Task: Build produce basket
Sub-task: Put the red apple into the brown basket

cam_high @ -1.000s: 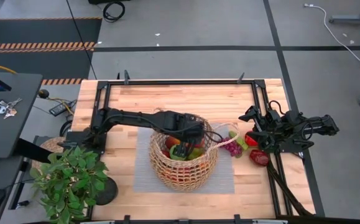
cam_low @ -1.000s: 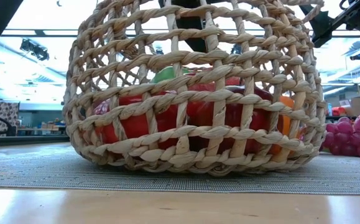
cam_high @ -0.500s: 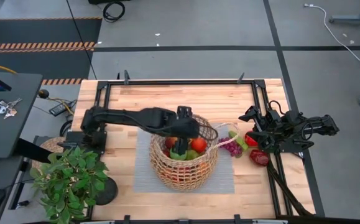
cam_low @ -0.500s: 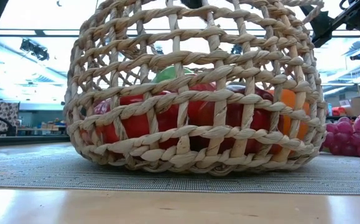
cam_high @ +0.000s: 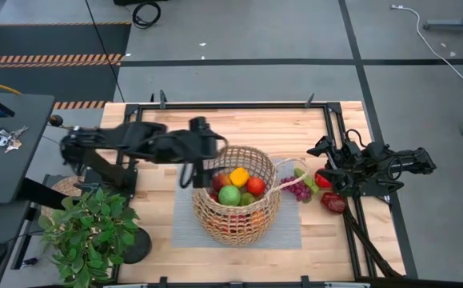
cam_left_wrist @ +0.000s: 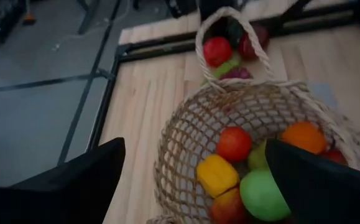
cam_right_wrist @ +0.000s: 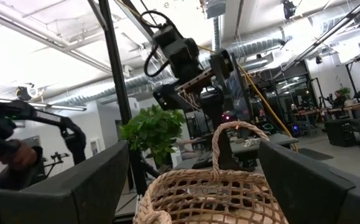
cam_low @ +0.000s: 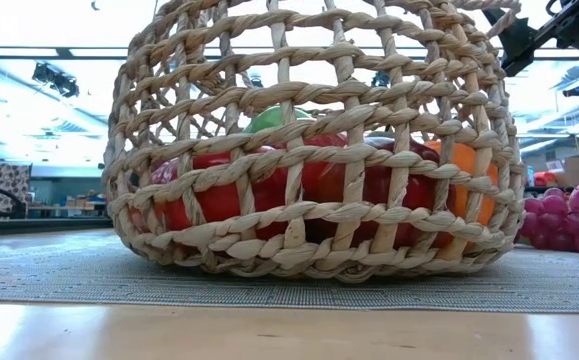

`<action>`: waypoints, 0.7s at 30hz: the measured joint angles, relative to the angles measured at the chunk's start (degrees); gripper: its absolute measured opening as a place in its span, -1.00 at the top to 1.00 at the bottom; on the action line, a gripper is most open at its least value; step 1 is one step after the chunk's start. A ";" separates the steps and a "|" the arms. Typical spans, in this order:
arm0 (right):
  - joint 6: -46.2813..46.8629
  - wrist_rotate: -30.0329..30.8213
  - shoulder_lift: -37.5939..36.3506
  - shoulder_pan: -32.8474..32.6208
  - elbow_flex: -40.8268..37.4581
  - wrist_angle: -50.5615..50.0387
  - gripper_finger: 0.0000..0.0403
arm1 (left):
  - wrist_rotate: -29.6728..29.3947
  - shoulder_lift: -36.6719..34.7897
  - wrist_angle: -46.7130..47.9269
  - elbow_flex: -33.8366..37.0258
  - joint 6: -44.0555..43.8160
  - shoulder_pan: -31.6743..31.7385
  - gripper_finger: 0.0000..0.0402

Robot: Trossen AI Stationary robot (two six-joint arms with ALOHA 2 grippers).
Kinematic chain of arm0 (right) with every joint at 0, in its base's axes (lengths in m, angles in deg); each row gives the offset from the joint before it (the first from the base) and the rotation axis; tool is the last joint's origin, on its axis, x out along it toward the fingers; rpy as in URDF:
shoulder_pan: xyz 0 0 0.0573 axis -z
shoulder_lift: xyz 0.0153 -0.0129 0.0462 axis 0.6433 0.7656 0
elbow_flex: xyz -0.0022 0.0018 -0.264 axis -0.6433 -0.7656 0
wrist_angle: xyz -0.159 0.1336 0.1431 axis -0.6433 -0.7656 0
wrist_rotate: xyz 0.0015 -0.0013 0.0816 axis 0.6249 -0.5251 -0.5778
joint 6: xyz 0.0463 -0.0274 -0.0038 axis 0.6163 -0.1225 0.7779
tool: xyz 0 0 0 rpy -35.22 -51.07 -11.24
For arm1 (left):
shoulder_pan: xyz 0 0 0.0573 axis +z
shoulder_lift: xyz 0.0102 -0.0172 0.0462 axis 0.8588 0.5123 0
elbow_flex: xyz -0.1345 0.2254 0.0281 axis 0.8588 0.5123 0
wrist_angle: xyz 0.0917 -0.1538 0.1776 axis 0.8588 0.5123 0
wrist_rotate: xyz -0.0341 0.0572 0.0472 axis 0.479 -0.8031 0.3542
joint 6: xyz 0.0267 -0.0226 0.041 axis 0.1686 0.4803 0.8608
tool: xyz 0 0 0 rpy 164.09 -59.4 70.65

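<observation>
The tan wicker basket [cam_high: 235, 200] stands on a grey mat [cam_high: 185, 234] at mid-table. It holds produce: a yellow pepper [cam_high: 239, 176], a green apple [cam_high: 229, 194], a red fruit [cam_high: 255, 186] and more below them. My left gripper [cam_high: 207, 160] hovers open, above and just left of the basket's rim, touching nothing. In the left wrist view the basket [cam_left_wrist: 186, 124] lies ahead of its fingers. Purple grapes [cam_high: 299, 190], a red fruit [cam_high: 323, 178] and a dark red fruit [cam_high: 333, 202] lie on the table right of the basket. My right gripper [cam_high: 325, 166] waits open above them.
A potted green plant [cam_high: 87, 232] stands at the table's near left corner. Black frame rails [cam_high: 231, 106] run along the table's edges. Bare wood lies far of the basket. The basket's loop handle [cam_high: 283, 172] sticks out toward the loose fruit.
My left gripper has risen out of the basket and drawn back toward the table's left edge, tipping up and rolling as it went, its fingers still open. The produce in the basket has stayed in place and now shows uncovered.
</observation>
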State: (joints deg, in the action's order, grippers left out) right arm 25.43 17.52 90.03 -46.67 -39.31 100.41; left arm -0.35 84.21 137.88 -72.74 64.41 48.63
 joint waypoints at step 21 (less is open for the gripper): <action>0.00 0.01 -0.02 0.02 0.00 0.00 -0.80 | -1.46 -38.65 -44.30 57.65 -7.99 -3.04 -0.96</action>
State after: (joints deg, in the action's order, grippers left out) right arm 25.43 17.53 90.02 -46.66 -39.31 100.41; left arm -1.80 45.56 93.58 -15.09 56.42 45.58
